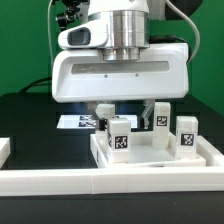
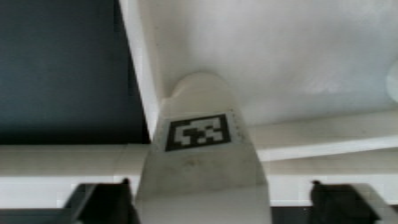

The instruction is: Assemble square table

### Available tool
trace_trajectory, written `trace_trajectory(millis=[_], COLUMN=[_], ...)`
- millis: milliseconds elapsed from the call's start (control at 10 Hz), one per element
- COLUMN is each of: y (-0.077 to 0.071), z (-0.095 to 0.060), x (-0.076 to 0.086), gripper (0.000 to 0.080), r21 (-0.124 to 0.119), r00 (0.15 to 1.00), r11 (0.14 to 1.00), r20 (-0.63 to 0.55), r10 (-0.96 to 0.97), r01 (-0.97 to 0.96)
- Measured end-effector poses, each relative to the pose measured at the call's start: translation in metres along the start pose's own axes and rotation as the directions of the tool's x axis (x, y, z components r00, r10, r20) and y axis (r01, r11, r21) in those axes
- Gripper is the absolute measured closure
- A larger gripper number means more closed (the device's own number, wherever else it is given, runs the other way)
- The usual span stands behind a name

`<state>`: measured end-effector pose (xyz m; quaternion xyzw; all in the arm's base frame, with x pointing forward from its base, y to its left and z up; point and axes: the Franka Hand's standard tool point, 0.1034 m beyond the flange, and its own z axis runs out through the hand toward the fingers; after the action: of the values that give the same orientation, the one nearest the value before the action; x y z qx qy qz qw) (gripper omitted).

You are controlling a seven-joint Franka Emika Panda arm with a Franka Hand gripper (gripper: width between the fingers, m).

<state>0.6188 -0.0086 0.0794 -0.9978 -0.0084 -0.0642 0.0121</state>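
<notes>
Four white block legs show in the exterior view, and each visible face carries a black-and-white square tag, patterns only, no letters to read. One leg (image 1: 121, 138) stands upright at the near left corner of the tabletop (image 1: 200, 152), tag facing us. Another leg (image 1: 186, 133) stands toward the exterior view's right, with a third leg (image 1: 159, 116) just behind it, farther back. The fourth leg (image 1: 103, 113) sits right under the tool (image 1: 104, 107), partly hidden by the near left leg.

Over to the wrist view: the near left leg (image 2: 201, 150) fills the middle of the picture, its tag plain to see, running down between the two dark fingertips (image 2: 102, 202). The fingers stand on either side of it with slivers of gap showing, so they are merely straddling it.

Arm pose: it comes straight down from above, wrist vertical, broad white housing level over the near left part of the tabletop.

Tabletop lies flat on the black bench (image 1: 25, 115), rimmed side up, tucked against the white L-shaped border wall (image 1: 60, 182) at the near edge. Behind it, the marker board (image 1: 72, 122) lies flat on the bench.
</notes>
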Motion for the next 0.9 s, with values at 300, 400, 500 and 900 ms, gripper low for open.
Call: trace_trajectory(millis=[300, 400, 500, 900], y=[0.0002, 0.0003, 0.0010, 0.0037], z=[0.0003, 0.0003, 0.0001, 0.0011], x=[-0.0002, -0.0002, 0.0000, -0.0001], gripper=[0.0511, 0.0511, 0.0511, 0.0511], r21=[0.000, 0.000, 0.001, -0.001], r00=[1.000, 0.999, 0.998, 0.902], r11=[1.000, 0.999, 0.998, 0.902], r20=[0.000, 0.000, 0.001, 0.001], r10=[0.005, 0.035, 0.063, 0.431], r01=[-0.005, -0.035, -0.063, -0.431])
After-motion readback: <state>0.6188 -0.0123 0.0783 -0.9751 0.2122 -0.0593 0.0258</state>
